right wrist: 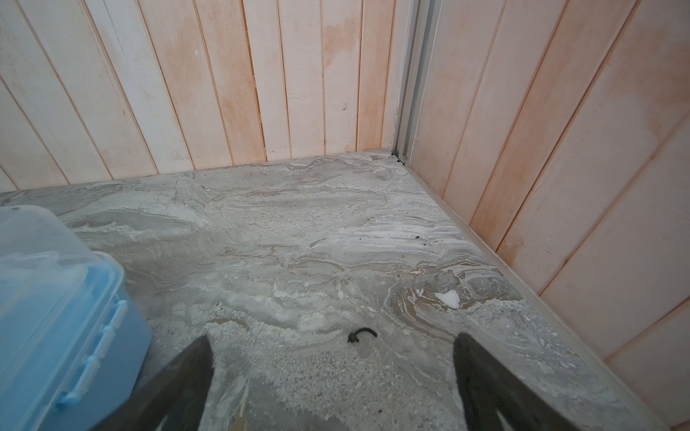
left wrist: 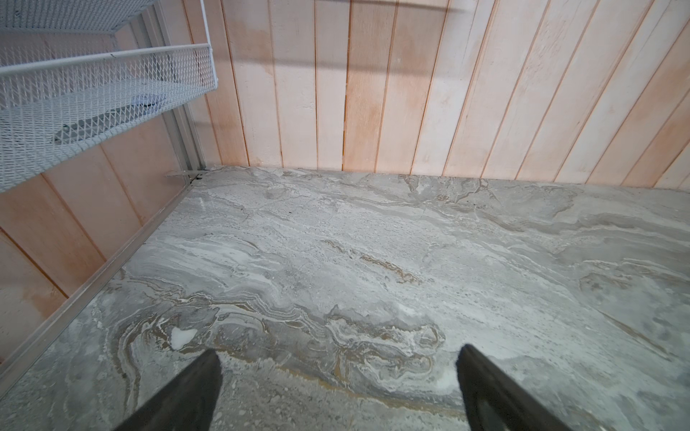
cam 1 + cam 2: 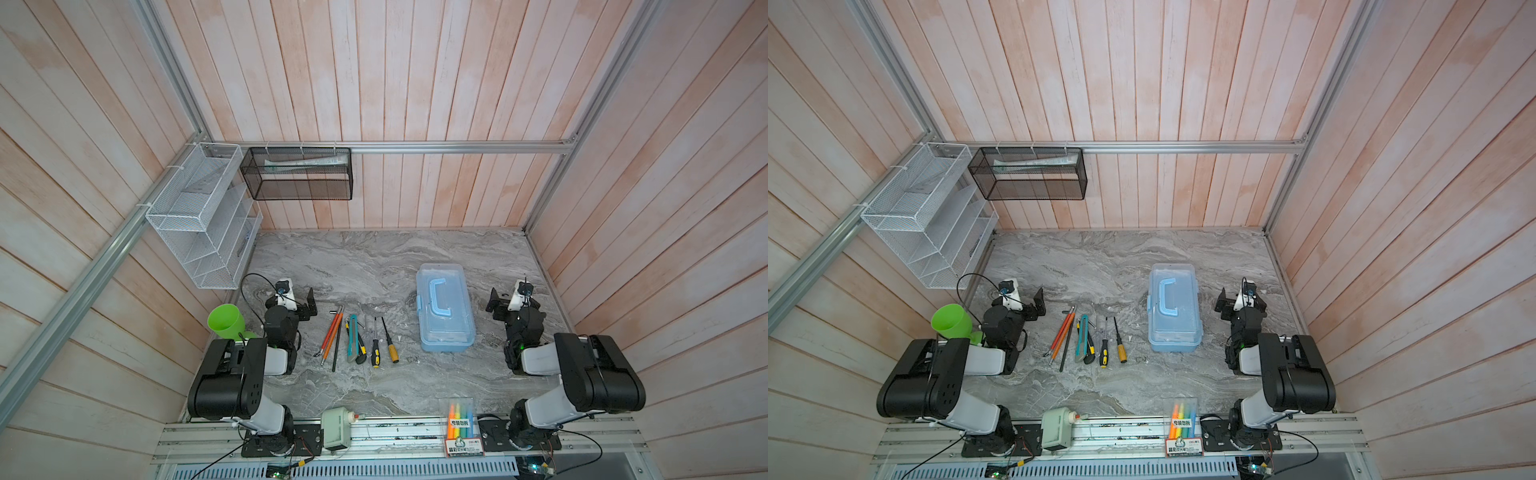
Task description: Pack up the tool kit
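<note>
The light-blue tool case (image 3: 444,307) (image 3: 1174,307), with clear lid shut and blue handle on top, lies right of the table's middle; its corner shows in the right wrist view (image 1: 56,317). Left of it the tools lie in a row: orange-handled tools (image 3: 331,332), a teal utility knife (image 3: 353,338) and two screwdrivers (image 3: 375,345). My left gripper (image 3: 307,303) (image 2: 338,350) is open and empty over bare marble, left of the row. Just right of the case, my right gripper (image 3: 496,305) (image 1: 333,337) is also open and empty.
A green cup (image 3: 225,322) stands behind the left arm. A pack of coloured highlighters (image 3: 460,419) and a pale box (image 3: 337,428) sit at the front edge. A white wire rack (image 3: 203,216) and a black mesh basket (image 3: 297,172) hang on the walls. A small black scrap (image 1: 360,334) lies on the table.
</note>
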`<state>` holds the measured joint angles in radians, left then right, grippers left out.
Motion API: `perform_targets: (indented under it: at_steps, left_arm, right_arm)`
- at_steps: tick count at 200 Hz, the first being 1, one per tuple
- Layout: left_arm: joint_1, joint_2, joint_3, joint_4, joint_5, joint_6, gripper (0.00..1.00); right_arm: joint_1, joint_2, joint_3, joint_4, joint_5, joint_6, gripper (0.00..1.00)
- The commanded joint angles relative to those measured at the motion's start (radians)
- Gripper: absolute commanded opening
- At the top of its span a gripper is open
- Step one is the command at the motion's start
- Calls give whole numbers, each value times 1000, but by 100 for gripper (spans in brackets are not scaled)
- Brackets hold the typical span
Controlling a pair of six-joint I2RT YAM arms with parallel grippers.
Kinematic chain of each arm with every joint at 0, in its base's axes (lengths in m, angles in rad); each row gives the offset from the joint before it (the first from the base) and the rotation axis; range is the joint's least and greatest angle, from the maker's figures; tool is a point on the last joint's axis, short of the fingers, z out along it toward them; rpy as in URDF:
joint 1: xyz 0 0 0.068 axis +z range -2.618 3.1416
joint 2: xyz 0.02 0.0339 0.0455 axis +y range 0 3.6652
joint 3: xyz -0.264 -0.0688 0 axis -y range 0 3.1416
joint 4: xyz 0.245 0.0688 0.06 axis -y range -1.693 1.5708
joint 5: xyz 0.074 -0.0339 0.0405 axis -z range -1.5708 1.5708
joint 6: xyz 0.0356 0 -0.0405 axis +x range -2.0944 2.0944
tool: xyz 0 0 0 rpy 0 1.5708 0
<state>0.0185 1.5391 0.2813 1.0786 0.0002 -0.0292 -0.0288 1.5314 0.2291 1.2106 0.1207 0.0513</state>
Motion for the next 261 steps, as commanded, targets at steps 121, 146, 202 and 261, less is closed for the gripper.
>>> perform_targets:
  at_steps: [121,146,202,261]
  left_arm:
    - [8,-223,193,-470,-123,-123,100]
    - [-7,-298,265,-640,36,-276,100]
    - [-173,-330,357,-962,231,-452,100]
    - [-416,-301,322,-931,211,-591,100]
  right_arm:
    - [15,-196,163,-376,40,1,97]
    - [21,-323,254,-620,45,84,96]
    - [187,-441,610,-1406,-13,272,82]
    - [391,-298,903,-1862,-289,414,67]
